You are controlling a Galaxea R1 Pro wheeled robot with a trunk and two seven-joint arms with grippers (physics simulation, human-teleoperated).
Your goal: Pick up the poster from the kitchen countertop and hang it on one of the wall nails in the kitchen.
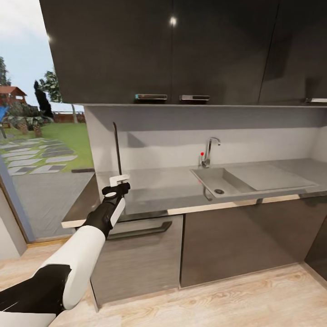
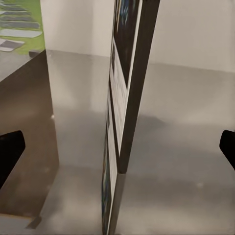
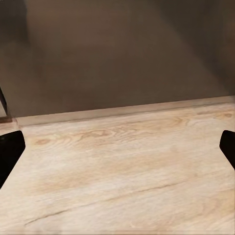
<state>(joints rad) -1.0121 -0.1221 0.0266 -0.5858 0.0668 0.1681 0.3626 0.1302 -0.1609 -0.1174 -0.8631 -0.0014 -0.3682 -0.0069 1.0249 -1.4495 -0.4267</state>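
The poster (image 1: 117, 147) stands upright on the kitchen countertop (image 1: 172, 184) near its left end, and I see it edge-on as a thin dark strip. In the left wrist view its black frame edge (image 2: 131, 83) runs down the middle, with a sliver of white border and colour beside it. My left gripper (image 1: 120, 180) is open at the poster's lower end, its fingers (image 2: 11, 152) wide apart on either side and not touching it. My right gripper (image 3: 117, 152) is open and empty, low over the wooden floor (image 3: 127, 171). The wall nails are out of view.
An inset sink (image 1: 220, 179) with a chrome tap (image 1: 210, 152) lies right of the poster. Dark upper cabinets (image 1: 172, 50) hang above the counter and dark base cabinets (image 1: 236, 240) stand below. A large window (image 1: 41, 136) onto a garden is at the left.
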